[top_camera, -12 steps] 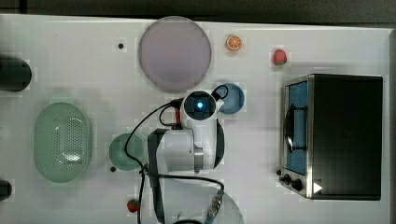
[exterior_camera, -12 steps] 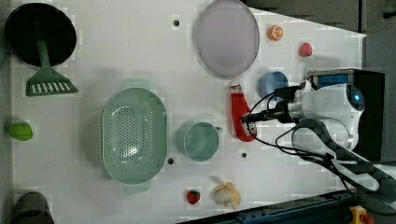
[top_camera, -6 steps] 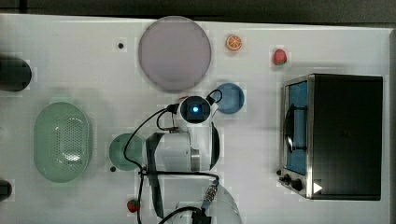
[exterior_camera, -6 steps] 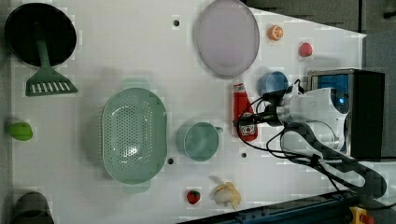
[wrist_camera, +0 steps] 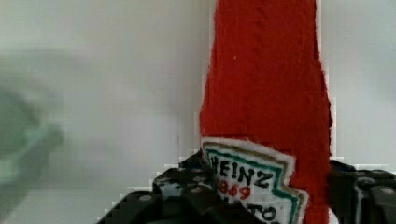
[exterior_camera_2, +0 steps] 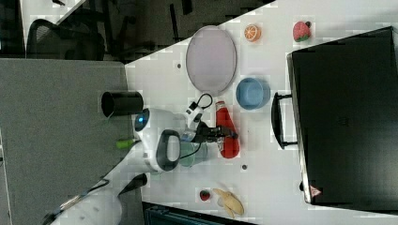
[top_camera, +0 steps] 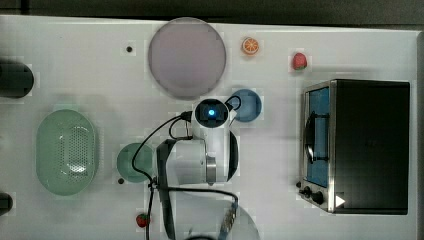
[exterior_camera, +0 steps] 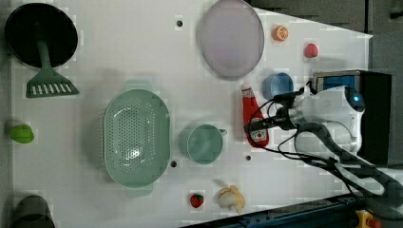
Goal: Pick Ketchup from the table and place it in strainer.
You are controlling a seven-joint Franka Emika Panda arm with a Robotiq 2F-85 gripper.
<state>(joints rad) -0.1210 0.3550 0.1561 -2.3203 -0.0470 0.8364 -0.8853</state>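
A white counter (exterior_camera: 142,47) carries everything; in the right view a grey floor and a dark chair (exterior_camera_2: 65,40) lie beyond its edge. The Ketchup (exterior_camera: 252,116) lies flat on the counter between the green cup (exterior_camera: 203,143) and the blue bowl (exterior_camera: 278,85), well apart from the strainer (exterior_camera: 137,137). The gripper (exterior_camera: 259,129) sits low over the bottle's labelled end, its jaws flanking the bottle on either side; whether they pinch it I cannot tell. A black toaster oven (top_camera: 360,145) stands at the top view's right.
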